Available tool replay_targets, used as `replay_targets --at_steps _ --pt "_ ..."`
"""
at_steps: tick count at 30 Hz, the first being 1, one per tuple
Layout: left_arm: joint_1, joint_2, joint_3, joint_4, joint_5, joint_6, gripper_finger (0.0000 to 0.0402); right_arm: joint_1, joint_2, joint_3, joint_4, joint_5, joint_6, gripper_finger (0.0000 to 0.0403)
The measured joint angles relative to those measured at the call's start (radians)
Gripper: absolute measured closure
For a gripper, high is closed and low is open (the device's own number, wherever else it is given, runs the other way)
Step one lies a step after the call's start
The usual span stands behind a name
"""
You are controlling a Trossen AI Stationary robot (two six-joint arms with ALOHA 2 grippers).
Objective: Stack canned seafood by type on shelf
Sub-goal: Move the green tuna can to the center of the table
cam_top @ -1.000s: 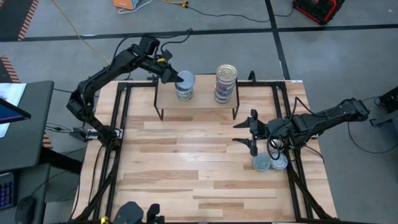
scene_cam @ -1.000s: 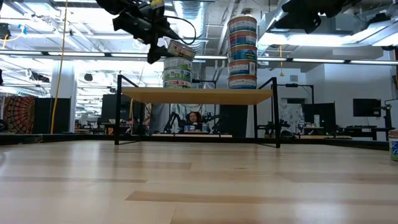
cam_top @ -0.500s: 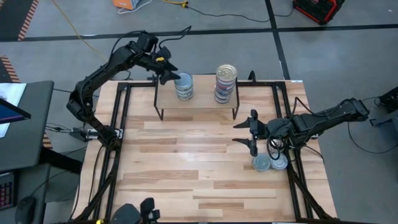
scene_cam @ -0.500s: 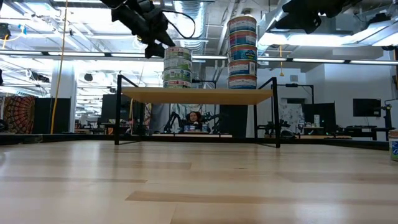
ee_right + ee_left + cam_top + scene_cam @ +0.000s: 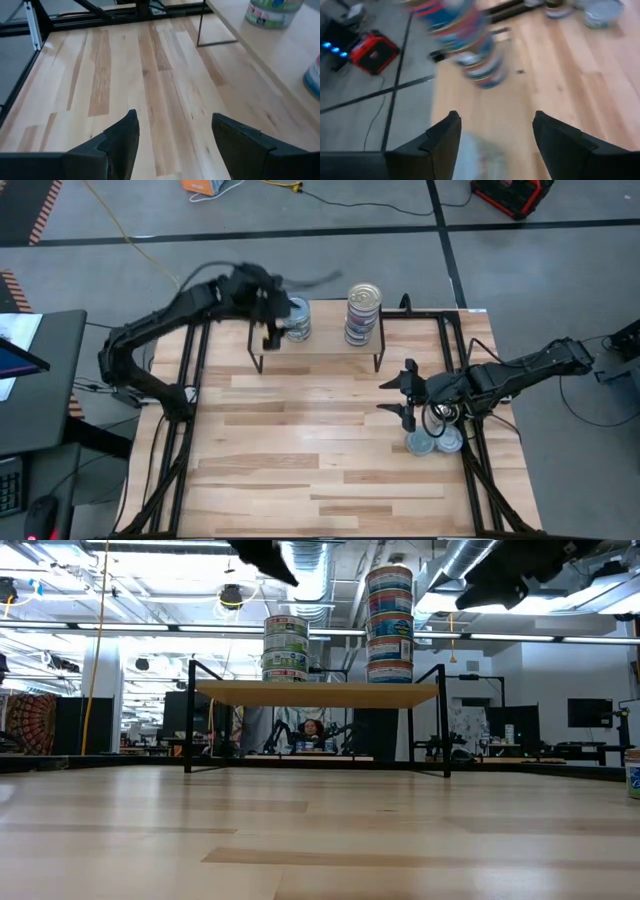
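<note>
Left gripper [image 5: 268,320] is hovering over the shelf's [image 5: 320,340] left end, just left of the shorter tin stack [image 5: 297,318]. Its fingers [image 5: 437,145] are standing well apart in the left wrist view, nothing between them, holding nothing; a blurred tin top is showing below the gap. The arm is motion-blurred in the high view. In the low view it is sitting above the shelf [image 5: 318,693], clear of the shorter stack [image 5: 285,648], not touching it.

Shelf is standing at the table's [image 5: 300,450] far edge, centre. Two stacks of canned seafood are sitting on it: the shorter green-labelled stack toward the shelf's left, the taller stack [image 5: 363,313] with blue and red labels toward the shelf's right. In the low view the taller stack [image 5: 389,625] is rising higher than the shorter one; both are upright.

Right gripper [image 5: 405,393] is hanging over the table in front of the shelf's right end, well apart from it. Its fingers [image 5: 120,140] are spread wide in the right wrist view, empty, bare wood between them. Three loose tins [image 5: 433,441] are lying flat on the table just beside this gripper, on the side away from the shelf, touching each other. Gripper is not touching them.
</note>
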Motion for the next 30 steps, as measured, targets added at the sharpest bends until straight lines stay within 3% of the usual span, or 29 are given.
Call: replay_targets --at_steps 4,9,15,22,30 --pt "-0.158 0.003 -0.007 -0.047 -0.049 -0.050 0.0179 0.001 0.022 0.001 -0.044 0.000 0.118 0.0127" --pt "-0.325 0.012 -0.099 -0.043 -0.064 -0.146 0.0187 0.051 0.116 0.001 -0.236 -0.008 0.355 0.0127" --pt "-0.478 0.012 -0.317 0.094 -0.157 -0.238 0.0190 0.110 0.261 0.004 -0.460 -0.190 0.602 0.0127" --pt "-0.608 0.011 -0.530 0.286 -0.245 -0.366 0.0190 0.165 0.415 0.085 -0.633 -0.256 0.650 0.0127" --pt "-0.715 0.010 -0.618 0.463 -0.376 -0.471 0.0190 0.185 0.476 0.204 -0.954 -0.316 0.751 0.0127"
